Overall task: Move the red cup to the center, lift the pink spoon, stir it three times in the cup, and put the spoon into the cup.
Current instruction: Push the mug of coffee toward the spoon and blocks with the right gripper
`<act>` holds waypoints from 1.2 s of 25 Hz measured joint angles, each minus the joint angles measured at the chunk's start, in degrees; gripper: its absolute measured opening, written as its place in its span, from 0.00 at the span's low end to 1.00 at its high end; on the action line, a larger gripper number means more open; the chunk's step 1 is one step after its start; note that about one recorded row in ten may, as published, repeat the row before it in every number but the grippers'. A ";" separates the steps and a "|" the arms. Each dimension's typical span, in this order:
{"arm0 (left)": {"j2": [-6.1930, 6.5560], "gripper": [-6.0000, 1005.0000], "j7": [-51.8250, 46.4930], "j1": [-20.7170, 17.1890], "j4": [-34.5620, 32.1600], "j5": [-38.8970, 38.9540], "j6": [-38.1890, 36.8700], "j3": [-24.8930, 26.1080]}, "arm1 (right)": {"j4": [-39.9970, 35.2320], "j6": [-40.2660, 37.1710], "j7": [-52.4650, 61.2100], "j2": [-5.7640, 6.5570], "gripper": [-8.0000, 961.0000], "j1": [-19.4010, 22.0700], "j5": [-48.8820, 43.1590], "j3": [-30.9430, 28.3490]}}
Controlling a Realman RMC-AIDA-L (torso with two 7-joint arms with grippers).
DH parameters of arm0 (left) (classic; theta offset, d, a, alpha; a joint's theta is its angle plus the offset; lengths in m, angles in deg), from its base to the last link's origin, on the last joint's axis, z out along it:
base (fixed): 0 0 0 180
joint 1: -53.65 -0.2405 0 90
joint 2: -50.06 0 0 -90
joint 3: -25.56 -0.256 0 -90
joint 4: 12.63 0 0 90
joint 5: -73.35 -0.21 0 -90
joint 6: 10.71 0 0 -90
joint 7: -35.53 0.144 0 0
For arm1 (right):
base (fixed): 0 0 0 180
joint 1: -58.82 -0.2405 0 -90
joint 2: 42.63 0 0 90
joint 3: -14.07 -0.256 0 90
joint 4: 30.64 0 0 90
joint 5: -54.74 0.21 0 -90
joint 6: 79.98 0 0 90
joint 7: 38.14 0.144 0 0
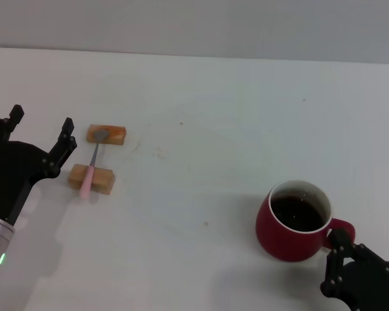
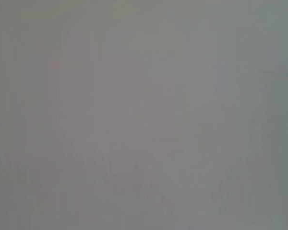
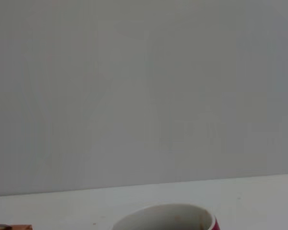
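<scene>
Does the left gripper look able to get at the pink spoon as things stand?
Probably yes: the left gripper, fingers open, sits just beside the pink spoon, which bridges two wooden blocks with nothing between them.

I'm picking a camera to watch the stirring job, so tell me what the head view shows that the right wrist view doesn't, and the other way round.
Only the head view shows the pink spoon lying across two wooden blocks, the open left gripper beside them, the right gripper at the handle of the red cup, and the dark liquid inside it. Both views show the plain wall beyond the table. Both share the cup, cut down to its rim in the wrist view, and the white tabletop.
</scene>
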 joint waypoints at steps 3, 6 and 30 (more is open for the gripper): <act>0.00 0.86 -0.02 -0.13 0.00 0.00 -0.03 -0.04 | 0.00 0.64 0.00 0.00 0.01 -0.53 -0.03 -0.31; 0.00 0.86 -0.10 -0.25 0.00 0.00 -0.05 -0.16 | -0.02 1.18 0.00 0.02 0.01 -0.93 -0.03 -0.71; 0.00 0.86 -0.30 -0.46 0.00 0.00 -0.30 -0.88 | -0.63 2.67 0.00 0.26 0.01 -4.02 0.05 -2.62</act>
